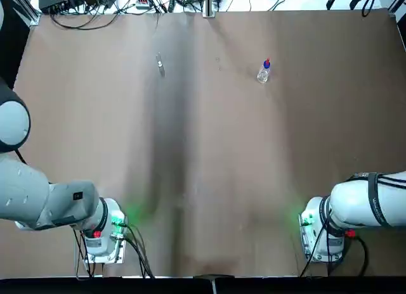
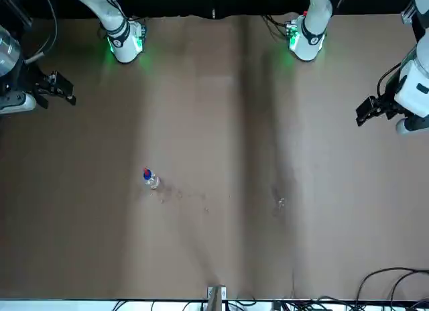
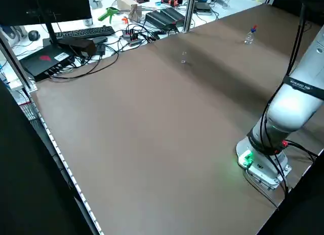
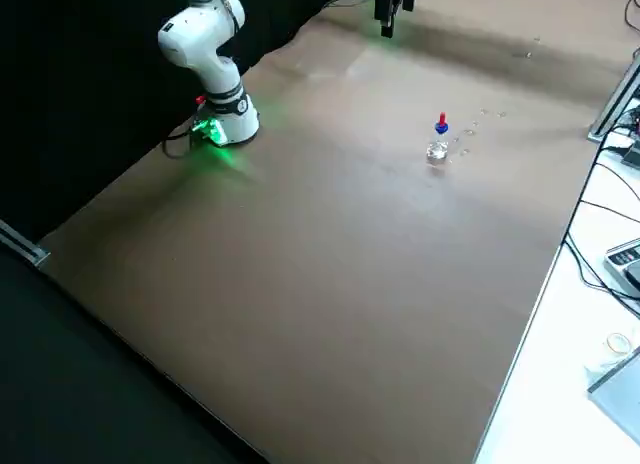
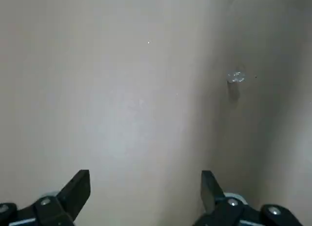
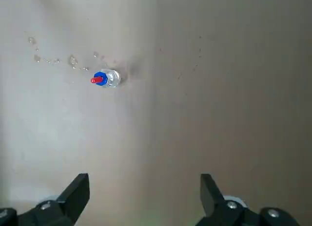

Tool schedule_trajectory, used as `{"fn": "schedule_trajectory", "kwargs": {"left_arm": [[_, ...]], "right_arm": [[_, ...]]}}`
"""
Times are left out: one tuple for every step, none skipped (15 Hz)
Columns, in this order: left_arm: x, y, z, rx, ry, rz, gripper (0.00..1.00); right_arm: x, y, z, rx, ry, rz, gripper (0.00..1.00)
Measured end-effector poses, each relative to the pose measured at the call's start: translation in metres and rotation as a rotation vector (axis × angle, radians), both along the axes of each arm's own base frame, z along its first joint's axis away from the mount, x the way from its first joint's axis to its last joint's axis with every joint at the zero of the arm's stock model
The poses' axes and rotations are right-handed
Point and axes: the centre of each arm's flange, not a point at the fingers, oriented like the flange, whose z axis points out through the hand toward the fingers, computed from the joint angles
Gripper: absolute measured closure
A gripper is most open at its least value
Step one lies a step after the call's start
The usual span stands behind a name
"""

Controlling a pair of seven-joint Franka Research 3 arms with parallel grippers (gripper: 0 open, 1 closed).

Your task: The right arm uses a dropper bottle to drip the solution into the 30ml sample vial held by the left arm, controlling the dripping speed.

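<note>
The dropper bottle (image 1: 264, 71), clear with a blue collar and red tip, stands upright on the far right half of the brown table (image 1: 209, 180); it also shows as the bottle (image 2: 150, 178) (image 4: 439, 139) (image 6: 105, 79). The 30ml sample vial (image 1: 160, 64), faint and colourless, sits on the far left half, seen too as the vial (image 5: 236, 77) (image 3: 184, 57). My right gripper (image 6: 145, 189) hangs open and empty, well back from the bottle and over the table's right side (image 2: 57, 88). My left gripper (image 5: 145, 187) is open and empty too, far from the vial at the left edge (image 2: 367, 110).
Small wet drops (image 6: 53, 58) dot the table beside the dropper bottle. Cables and electronics (image 3: 126, 27) crowd the bench beyond the far edge. A metal post (image 1: 207, 2) rises at the far edge's middle. Both arm bases (image 1: 104, 234) (image 1: 320, 234) sit at the near edge.
</note>
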Motion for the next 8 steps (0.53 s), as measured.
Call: {"fn": "schedule_trajectory", "kwargs": {"left_arm": [[0.0001,0.0,0.0,0.0,0.0,0.0,0.0],[0.0001,0.0001,0.0,0.0,0.0,0.0,0.0],[0.0002,0.0002,0.0002,0.0,-0.001,0.0,0.0],[0.0002,0.0004,0.0004,0.0,-0.001,0.001,0.0],[0.0002,0.0005,0.0005,0.0,-0.001,0.001,0.0],[0.0003,0.0005,0.0004,0.0,-0.001,0.001,0.0],[0.0003,0.0005,0.0002,0.0,-0.001,0.001,0.0],[0.0004,0.0006,0.0001,0.0,0.0,0.001,0.0]], "right_arm": [[0.0,0.0001,0.0,0.0,0.0,0.0,0.0],[0.0,0.0001,0.0,0.0,0.0,0.0,0.0],[0.0001,0.0001,0.0,0.0,-0.001,0.0,0.0],[0.0002,0.0001,0.0001,0.0,-0.002,0.0,0.0],[0.0003,0.0001,0.0002,0.0,-0.003,0.0,0.0],[0.0006,0.0001,0.0005,0.0,-0.006,0.0,0.0],[0.0009,0.0002,0.0007,0.0,-0.008,0.0,0.0],[0.0011,0.0002,0.0008,0.0,-0.01,0.0,0.0]]}}
